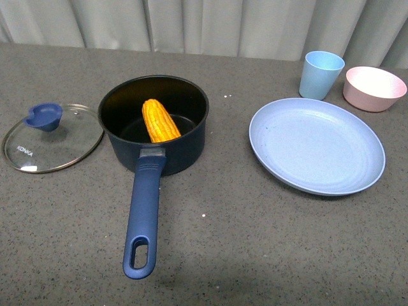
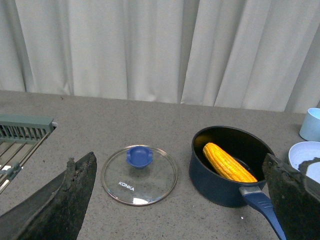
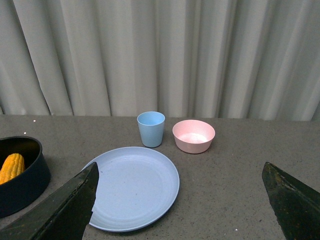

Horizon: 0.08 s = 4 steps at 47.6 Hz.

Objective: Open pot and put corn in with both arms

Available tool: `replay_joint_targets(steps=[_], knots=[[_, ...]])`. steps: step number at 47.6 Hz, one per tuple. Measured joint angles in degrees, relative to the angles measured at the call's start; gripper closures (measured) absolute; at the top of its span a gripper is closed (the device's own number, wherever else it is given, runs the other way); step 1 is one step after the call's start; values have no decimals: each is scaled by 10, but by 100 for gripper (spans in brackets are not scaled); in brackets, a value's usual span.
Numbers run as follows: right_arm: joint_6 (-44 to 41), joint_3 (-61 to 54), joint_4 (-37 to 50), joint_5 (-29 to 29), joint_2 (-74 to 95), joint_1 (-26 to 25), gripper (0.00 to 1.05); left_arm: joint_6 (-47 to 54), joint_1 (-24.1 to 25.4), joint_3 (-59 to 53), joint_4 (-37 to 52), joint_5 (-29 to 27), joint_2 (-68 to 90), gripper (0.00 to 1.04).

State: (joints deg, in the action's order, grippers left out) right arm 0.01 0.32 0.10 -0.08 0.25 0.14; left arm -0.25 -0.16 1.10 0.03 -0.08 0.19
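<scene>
the fingers point(image 2: 75, 200) of the left gripper point(image 2: 175, 200) stand spread wide and hold nothing, and the right gripper point(image 3: 180, 200) matches them, its fingers point(image 3: 70, 205) parted and bare. in the front view neither arm shows; the pot point(image 1: 154, 124) stands uncovered on the grey table point(image 1: 255, 242), its long blue handle point(image 1: 143, 217) running out from it toward the camera, and the corn point(image 1: 160, 120) lies inside, leaning on the black wall with its tapered end up toward the rim. the glass lid point(image 1: 52, 138) lies flat on the table just beside the pot, on the side away from the blue plate point(image 1: 317, 145), knob up, likely parked there to keep the pot's mouth free. a blue cup point(image 1: 321, 74) and a pink bowl point(image 1: 374, 88) stand beyond the plate, well apart from the pot. the left wrist view looks down on lid and pot side by side, with a green rack point(image 2: 22, 131) past the lid, far from the pot. the right wrist view takes in plate, cup and bowl, with only an edge of the pot and the cob. judged from this, both steps look finished and the released grippers fit arms drawn clear of the pot.
</scene>
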Motion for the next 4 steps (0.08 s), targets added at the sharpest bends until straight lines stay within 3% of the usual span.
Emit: replay_joint_targets(steps=[4], knots=[[0,0,0,0,0,0,9,0,0,0,0,0,0,6]])
